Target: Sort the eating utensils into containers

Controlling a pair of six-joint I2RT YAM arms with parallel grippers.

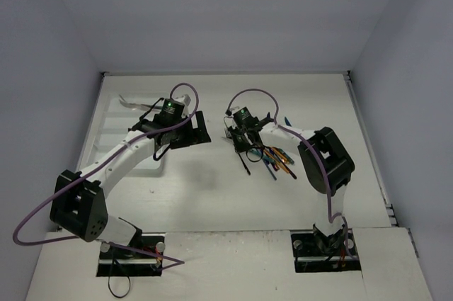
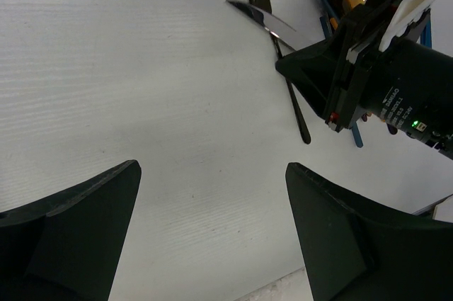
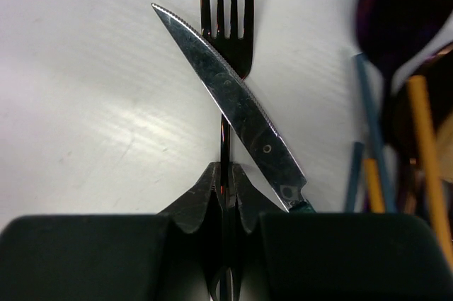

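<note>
My right gripper [image 3: 225, 180] is shut on the thin neck of a dark shiny fork [image 3: 234, 3], whose tines point away from me. A silver knife [image 3: 244, 113] with a teal handle lies slanted across that fork. From the left wrist view the same fork [image 2: 289, 92] and knife [image 2: 262, 18] lie on the table, with the right gripper [image 2: 287, 69] down on them. The other eating utensils [image 1: 279, 159] lie in a coloured heap just right of it. My left gripper [image 1: 195, 131] is open over bare table, holding nothing. The white tray of containers [image 1: 106, 120] lies at the far left.
Orange [image 3: 425, 145] and blue [image 3: 371, 124] handles and a purple spoon bowl [image 3: 410, 3] lie close to the right of the grasped fork. The left arm reaches over the tray's right side. Walls enclose the table on three sides.
</note>
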